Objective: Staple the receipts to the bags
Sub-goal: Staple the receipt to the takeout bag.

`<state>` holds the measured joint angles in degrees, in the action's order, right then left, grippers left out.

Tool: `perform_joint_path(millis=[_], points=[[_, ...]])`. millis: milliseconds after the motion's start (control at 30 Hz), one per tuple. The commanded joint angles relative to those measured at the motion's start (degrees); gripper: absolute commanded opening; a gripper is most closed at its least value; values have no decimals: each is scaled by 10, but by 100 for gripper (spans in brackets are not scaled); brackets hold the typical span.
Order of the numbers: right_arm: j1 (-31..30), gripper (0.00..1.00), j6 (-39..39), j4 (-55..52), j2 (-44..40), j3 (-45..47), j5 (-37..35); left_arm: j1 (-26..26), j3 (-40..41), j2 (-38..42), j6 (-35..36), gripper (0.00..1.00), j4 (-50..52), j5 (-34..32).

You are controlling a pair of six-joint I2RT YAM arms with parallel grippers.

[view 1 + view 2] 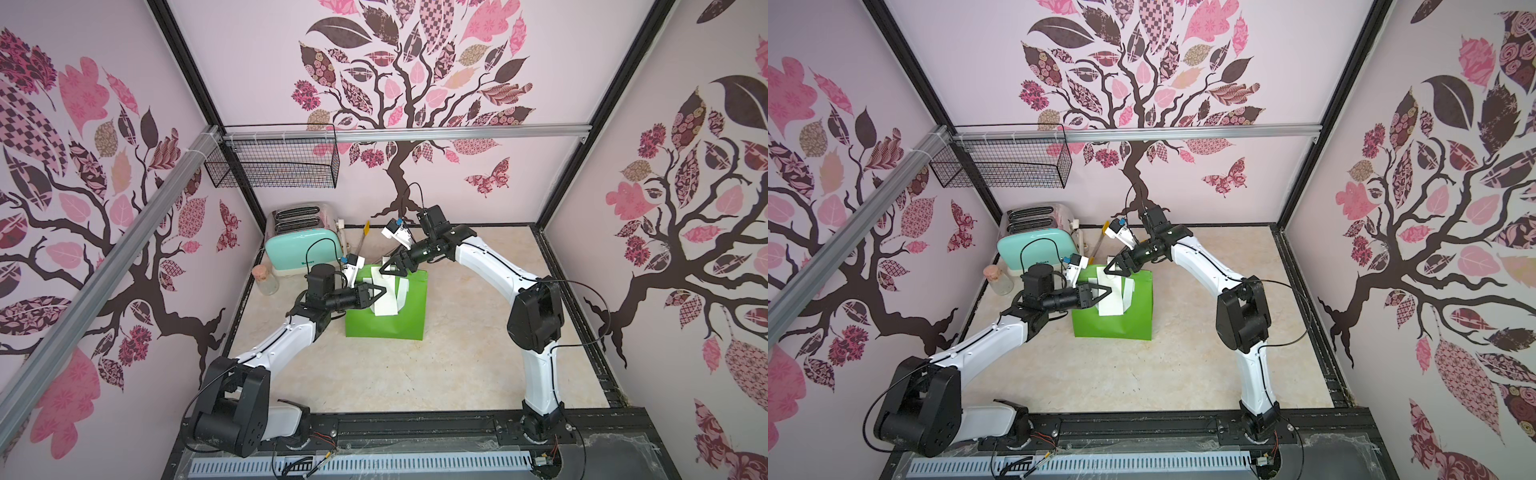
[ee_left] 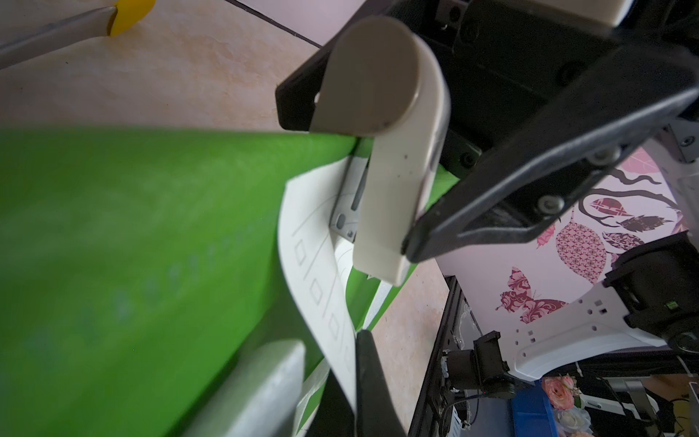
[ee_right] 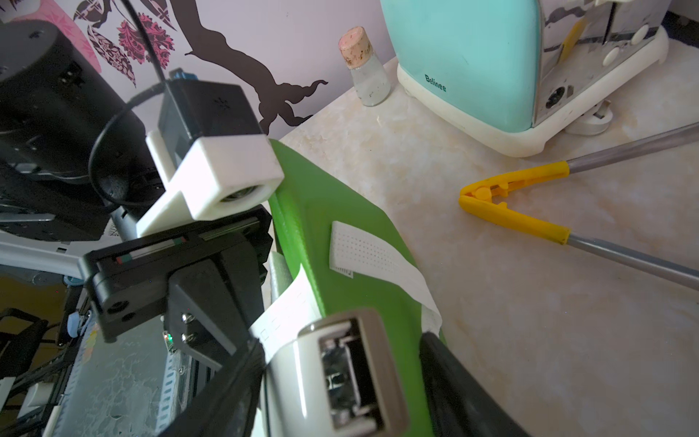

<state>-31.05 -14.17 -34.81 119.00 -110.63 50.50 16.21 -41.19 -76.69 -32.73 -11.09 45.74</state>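
The green bag (image 1: 386, 326) (image 1: 1113, 326) is held upright, its top edge lifted. The white receipt (image 1: 384, 305) (image 2: 314, 272) (image 3: 287, 306) rests on the bag near that edge, beside a white strap handle (image 3: 374, 257). My left gripper (image 1: 382, 289) (image 2: 329, 344) is shut on the receipt together with the bag's edge. My right gripper (image 1: 388, 268) (image 3: 342, 340) is shut on a white-grey stapler (image 2: 393, 151) (image 3: 340, 378), one black finger on each side. The stapler's mouth straddles the bag's top edge and the receipt.
A mint toaster (image 1: 301, 245) and a corked glass bottle (image 1: 264, 280) stand at the back left. Yellow-tipped metal tongs (image 3: 510, 204) lie behind the bag. A wire basket (image 1: 274, 162) hangs on the rail above.
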Motion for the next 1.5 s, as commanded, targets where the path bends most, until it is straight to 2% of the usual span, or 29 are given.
perform_joint_path(millis=[0,133,267,333,500,633,1067,1100,1233,1300,1333,1400,1467], points=[[-3,56,-10,-21,28,-24,8,-2,-24,-7,11,0,-7,6],[-3,39,-14,-22,26,-20,8,-2,-24,-9,11,0,-7,6],[-5,33,-16,-26,25,-15,10,-3,-24,-11,12,0,-7,7],[-6,39,-16,-26,21,-9,13,-3,-25,-11,13,0,-6,6],[-8,43,-20,-28,9,13,8,-5,-25,-13,14,0,-4,5],[-11,66,-27,-26,-1,35,-2,-7,-27,-18,15,0,-4,8],[-11,60,-20,-23,1,26,4,-8,-28,-20,16,0,-2,9],[-11,59,-19,-21,0,24,4,-7,-28,-19,16,0,-1,8],[-11,39,-17,-21,-2,23,-1,-8,-28,-19,19,0,0,7],[-12,21,-19,-20,-4,24,-5,-8,-28,-19,18,0,1,7],[-11,17,-19,-21,-5,24,-7,-8,-28,-20,19,0,1,7],[-11,2,-17,-20,-5,23,-9,-8,-29,-21,19,0,1,7],[-11,1,-15,-18,-5,24,-9,-8,-29,-21,18,0,1,7]])
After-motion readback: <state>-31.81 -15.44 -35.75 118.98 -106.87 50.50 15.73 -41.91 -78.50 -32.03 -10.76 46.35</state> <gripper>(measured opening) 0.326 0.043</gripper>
